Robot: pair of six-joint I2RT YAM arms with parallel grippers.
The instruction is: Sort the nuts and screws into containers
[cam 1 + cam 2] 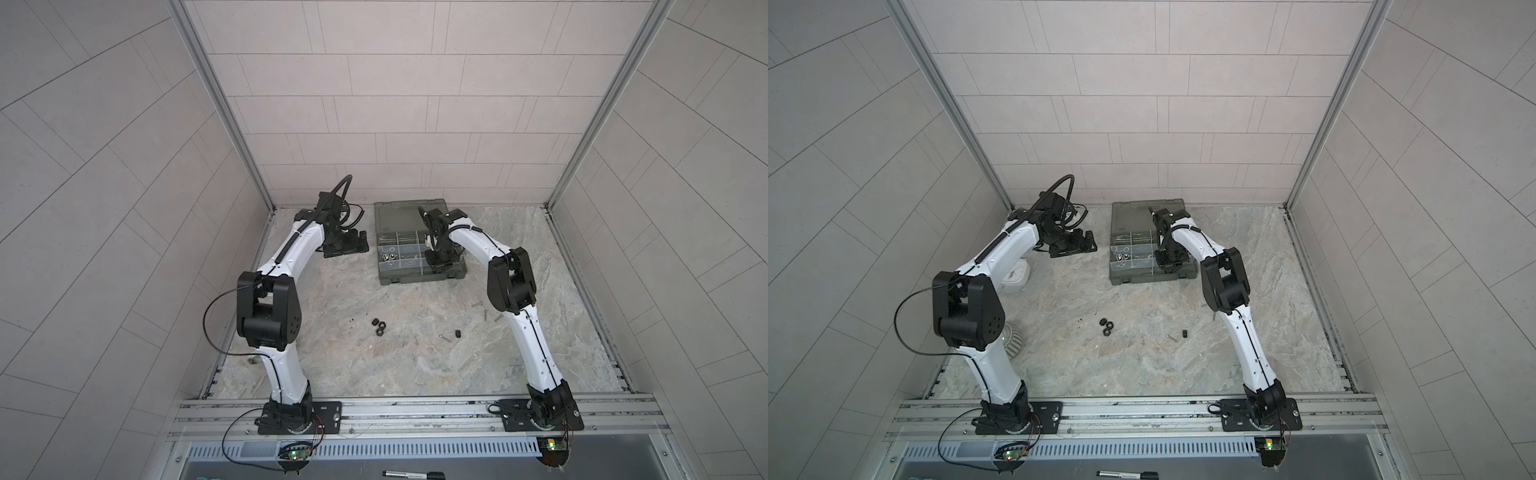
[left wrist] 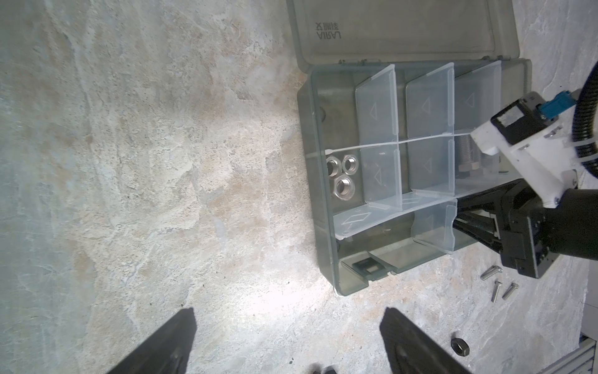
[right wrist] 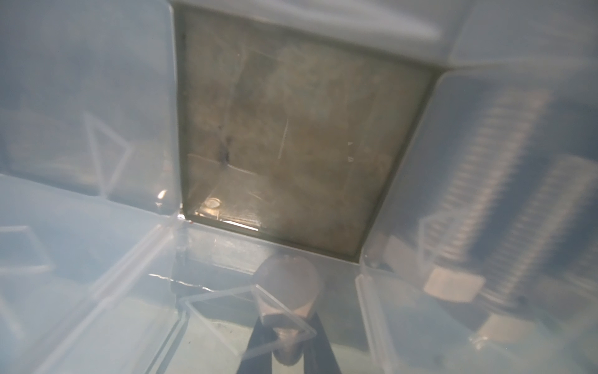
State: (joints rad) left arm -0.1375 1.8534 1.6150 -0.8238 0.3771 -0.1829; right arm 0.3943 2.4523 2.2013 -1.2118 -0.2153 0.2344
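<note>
The grey-green organizer case (image 1: pixel 384 274) (image 1: pixel 1117 275) (image 2: pixel 315 194) lies open at the back, its containers split by clear dividers. Three silver nuts (image 2: pixel 341 175) (image 1: pixel 388 257) sit in one compartment and thick bolts (image 2: pixel 466 155) (image 3: pixel 517 181) in another. My right gripper (image 1: pixel 436 266) (image 1: pixel 1167 266) (image 3: pixel 288 349) reaches down into the case, shut on a silver piece (image 3: pixel 286 288) that looks like a domed nut. My left gripper (image 1: pixel 345 245) (image 1: pixel 1075 245) (image 2: pixel 288 343) hangs open and holds nothing, left of the case. Black nuts (image 1: pixel 378 326) (image 1: pixel 1106 326) and small screws (image 1: pixel 484 313) (image 2: pixel 495 285) lie loose on the table.
A white clock (image 1: pixel 1017 272) and a ribbed mug (image 1: pixel 1013 336) stand at the left, partly behind my left arm. A black marker pen (image 1: pixel 411 473) (image 1: pixel 1127 473) lies on the front ledge. Another black nut (image 1: pixel 458 333) (image 2: pixel 459 346) lies by a small screw (image 1: pixel 445 338).
</note>
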